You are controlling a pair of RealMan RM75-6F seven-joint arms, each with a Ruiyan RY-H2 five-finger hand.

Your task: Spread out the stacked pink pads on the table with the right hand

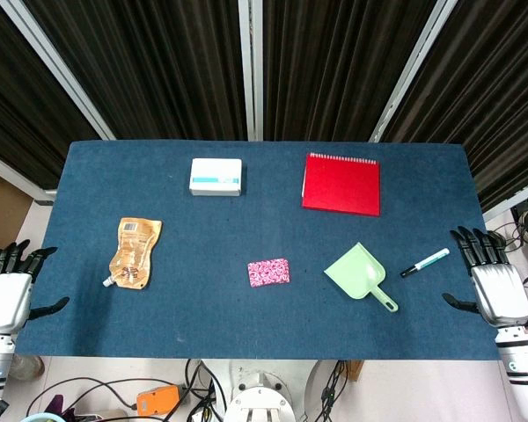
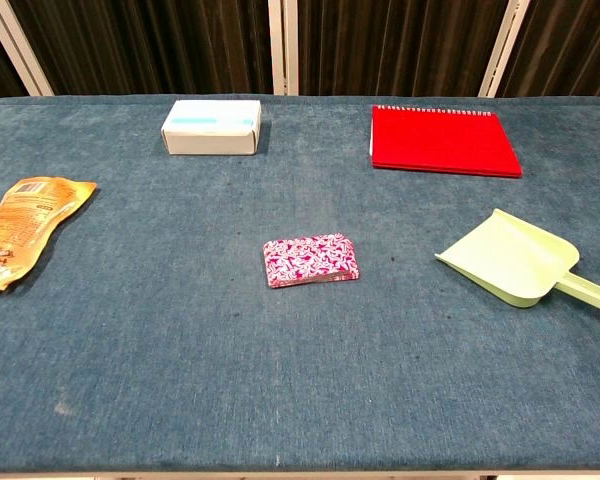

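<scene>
The pink patterned pads (image 1: 268,272) lie in one neat stack near the middle of the blue table (image 1: 202,237); the chest view shows the stack (image 2: 311,260) flat on the cloth with its layered edge facing me. My right hand (image 1: 491,281) hovers at the table's right edge, fingers spread, holding nothing, well away from the stack. At the left edge my left hand (image 1: 11,288) is likewise spread and empty. Neither hand shows in the chest view.
A green dustpan (image 1: 361,274) lies right of the stack, with a marker pen (image 1: 424,263) beyond it. At the back are a red spiral notebook (image 1: 341,184) and a white box (image 1: 216,176). An orange pouch (image 1: 134,251) lies at the left.
</scene>
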